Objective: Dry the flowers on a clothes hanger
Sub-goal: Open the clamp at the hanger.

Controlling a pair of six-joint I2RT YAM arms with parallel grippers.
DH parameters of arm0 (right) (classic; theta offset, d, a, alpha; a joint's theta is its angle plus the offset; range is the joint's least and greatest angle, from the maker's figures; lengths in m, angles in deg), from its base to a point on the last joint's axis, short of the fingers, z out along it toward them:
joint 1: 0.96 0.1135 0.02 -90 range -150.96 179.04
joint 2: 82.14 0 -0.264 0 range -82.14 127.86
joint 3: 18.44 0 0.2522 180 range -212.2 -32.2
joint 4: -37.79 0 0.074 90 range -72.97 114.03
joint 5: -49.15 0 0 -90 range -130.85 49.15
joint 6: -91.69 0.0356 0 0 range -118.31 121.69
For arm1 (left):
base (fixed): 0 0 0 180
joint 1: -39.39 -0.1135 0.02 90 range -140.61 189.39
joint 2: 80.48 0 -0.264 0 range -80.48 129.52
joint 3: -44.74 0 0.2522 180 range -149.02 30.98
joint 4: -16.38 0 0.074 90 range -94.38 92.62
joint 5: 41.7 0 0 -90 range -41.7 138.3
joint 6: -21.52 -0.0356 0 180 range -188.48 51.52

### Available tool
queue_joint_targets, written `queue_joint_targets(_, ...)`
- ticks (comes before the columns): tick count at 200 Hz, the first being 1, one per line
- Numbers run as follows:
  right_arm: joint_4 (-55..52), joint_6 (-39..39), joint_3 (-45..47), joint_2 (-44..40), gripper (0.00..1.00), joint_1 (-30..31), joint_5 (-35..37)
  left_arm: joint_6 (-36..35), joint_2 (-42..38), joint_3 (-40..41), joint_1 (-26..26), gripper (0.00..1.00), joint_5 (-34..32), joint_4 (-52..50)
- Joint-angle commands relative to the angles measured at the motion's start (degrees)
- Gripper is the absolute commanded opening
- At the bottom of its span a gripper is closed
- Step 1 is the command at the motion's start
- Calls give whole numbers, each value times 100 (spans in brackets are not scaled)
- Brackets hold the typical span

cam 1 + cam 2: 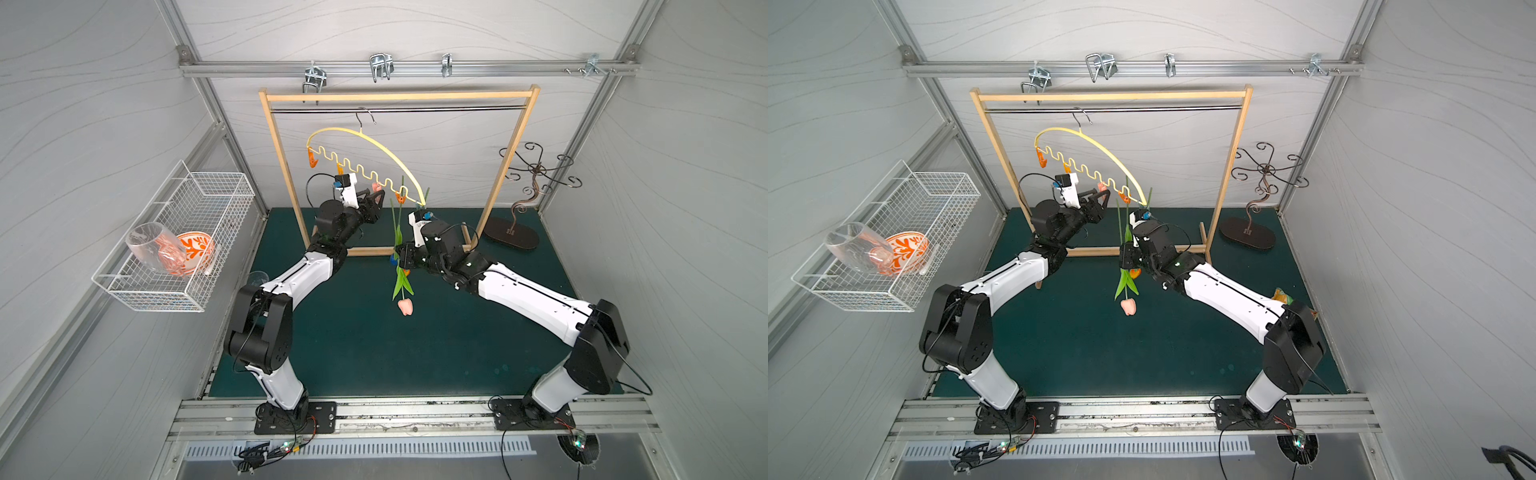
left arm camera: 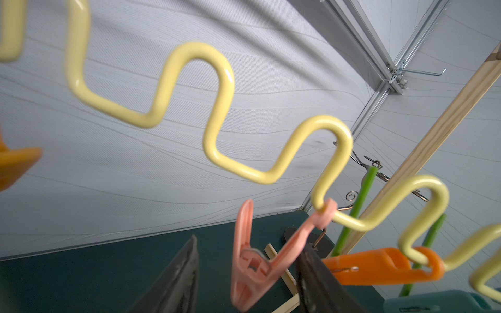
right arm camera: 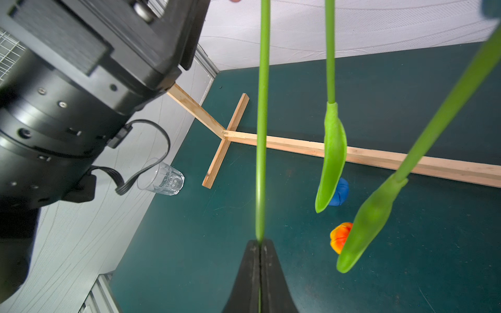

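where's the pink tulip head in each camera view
Both top views: the pink tulip head hangs head-down just below centre, over the dark green mat.
Left wrist: not in it.
Right wrist: not in it; the right tool pinches a thin green stem.
Shared landmark: the pale wooden rack frame, in all four.

Both top views hang high at the front, looking down and back over the whole tabletop [image 1: 374,353], with nearly identical framing. Left wrist cam sits right behind the left end effector [image 2: 249,244], tilted up, super close to the clothes hanger [image 2: 202,50]. Right wrist cam peers down past the right end effector [image 3: 259,242]. Both wrist cams catch the wooden rack [image 3: 379,157].
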Motion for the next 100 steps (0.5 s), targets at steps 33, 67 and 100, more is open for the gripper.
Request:
queue_joint_targets(33, -10, -116, -217, 135, 0, -23, -112, -2, 76, -350, -30, 57, 87, 350)
queue_joint_targets(67, -9, -107, -236, 157, 0, -17, -128, -16, 88, -365, -30, 52, 88, 331)
queue_joint_targets(100, -10, -108, -252, 175, 0, -22, -167, 10, 85, -386, -28, 46, 79, 314)
